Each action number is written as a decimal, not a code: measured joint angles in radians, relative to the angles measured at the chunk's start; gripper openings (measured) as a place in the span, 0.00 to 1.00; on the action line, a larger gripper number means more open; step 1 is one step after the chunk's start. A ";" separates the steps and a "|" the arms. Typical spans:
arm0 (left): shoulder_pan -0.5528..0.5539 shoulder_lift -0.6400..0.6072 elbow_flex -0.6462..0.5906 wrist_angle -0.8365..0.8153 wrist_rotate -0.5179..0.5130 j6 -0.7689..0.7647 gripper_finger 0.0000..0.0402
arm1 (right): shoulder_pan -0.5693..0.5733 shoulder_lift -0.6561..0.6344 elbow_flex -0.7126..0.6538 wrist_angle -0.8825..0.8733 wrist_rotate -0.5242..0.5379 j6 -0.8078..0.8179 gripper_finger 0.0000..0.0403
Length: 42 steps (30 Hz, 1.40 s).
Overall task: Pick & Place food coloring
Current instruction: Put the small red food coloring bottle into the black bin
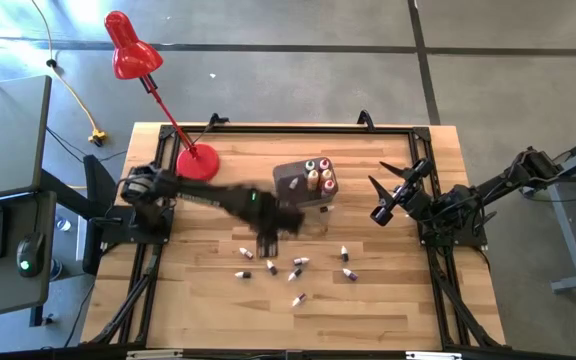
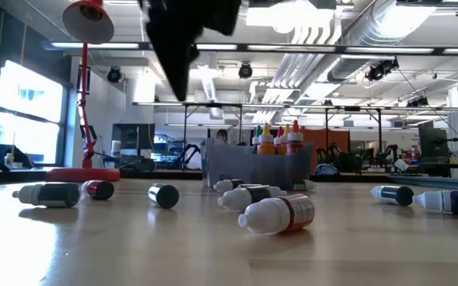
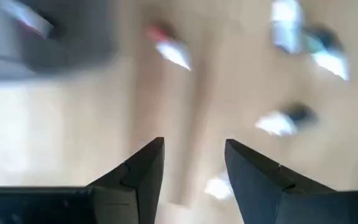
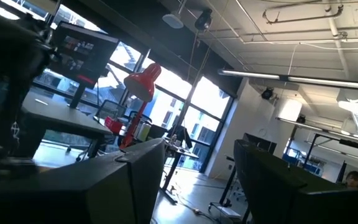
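Observation:
Several tiny food coloring bottles (image 1: 294,272) lie on their sides on the wooden table, also in the low view (image 2: 277,214). A few more stand upright in the dark grey tub (image 1: 306,183), seen beyond the lying bottles in the low view (image 2: 257,167). My left gripper (image 3: 194,149) is open and empty above the table, just near of the tub and over the scattered bottles (image 1: 266,246). It hangs at the top of the low view (image 2: 183,48). My right gripper (image 1: 383,195) is open and empty, raised at the table's right, right of the tub; its wrist view (image 4: 197,149) looks into the room.
A red desk lamp (image 1: 196,160) stands on the table's far left, its head (image 1: 128,45) reaching past the far edge. Bare wood (image 1: 218,310) lies toward the near edge. A keyboard and mouse (image 1: 30,252) sit on a desk left of the table.

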 joint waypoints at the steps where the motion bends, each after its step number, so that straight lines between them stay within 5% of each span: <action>1: -0.040 0.000 -0.008 0.006 0.014 -0.037 0.41 | 0.000 0.000 0.000 -0.003 0.000 0.000 0.47; 4: -0.158 0.013 -0.062 -0.005 0.016 -0.125 0.41 | 0.000 0.000 0.000 -0.005 0.000 0.012 0.47; 10: -0.297 0.017 -0.237 0.028 -0.161 -0.206 0.41 | 0.000 0.000 0.000 -0.006 -0.004 0.053 0.47; 15: -0.278 0.017 -0.337 0.087 -0.177 -0.191 0.41 | 0.000 0.000 0.000 -0.004 -0.005 0.037 0.47; 25: -0.172 0.011 -0.488 0.356 -0.012 -0.028 0.41 | 0.000 0.000 0.000 0.011 -0.001 0.001 0.47; 32: -0.126 0.018 -0.459 0.361 -0.013 0.034 0.25 | 0.000 0.000 0.000 0.003 0.001 0.002 0.47; 37: -0.071 0.021 -0.383 0.340 -0.144 0.057 0.09 | 0.000 0.000 0.000 0.003 0.000 0.002 0.47; 42: 0.002 0.020 -0.236 0.353 -0.249 0.179 0.10 | 0.000 0.000 0.000 0.003 -0.002 0.002 0.47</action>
